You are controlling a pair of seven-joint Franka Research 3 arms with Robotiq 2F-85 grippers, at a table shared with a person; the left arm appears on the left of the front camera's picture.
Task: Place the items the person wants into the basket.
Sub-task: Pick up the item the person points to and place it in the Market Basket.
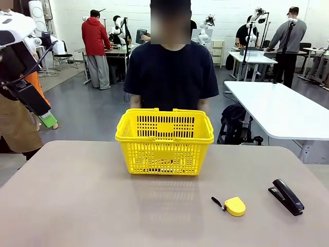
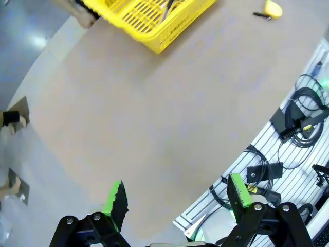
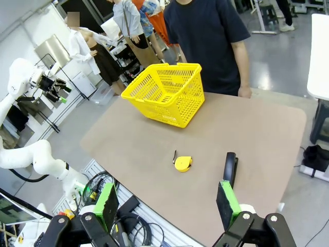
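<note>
**Both arms pulled back, basket loaded, nothing gripped**

The bright yellow latticed plastic shopping basket (image 1: 164,141) is sitting at the far middle of the beige table (image 1: 92,206), directly in front of the person in the dark navy T-shirt (image 1: 171,77). The left gripper (image 2: 175,198) is hanging above the near table edge with jaws spread wide and nothing between the green pads. The right gripper (image 3: 167,203) is likewise standing wide, empty, high over the table's near side. In the front view the left arm is showing raised at the picture's left edge, well apart from the basket.

Dark slim items (image 2: 169,6) are lying inside the basket; too small to say which ones. Judging from that, the placing looks largely done or finished. The round yellow tape measure (image 1: 235,206) and black stapler (image 1: 287,196) are lying on the table's right part, near each other, not touching; they are not wanted.

Doing this step well: keeping both grippers clear and high, waiting for a cue from the person, avoiding the tape measure and stapler, not knocking the basket rim.

View differences: the left wrist view is looking down mostly on bare table, giving only a glimpse into the cut-off basket. The front view is giving only dark shapes through the lattice. The right wrist view is showing the person's hand (image 3: 245,92) resting at the far table edge, plus the whole table layout.
</note>
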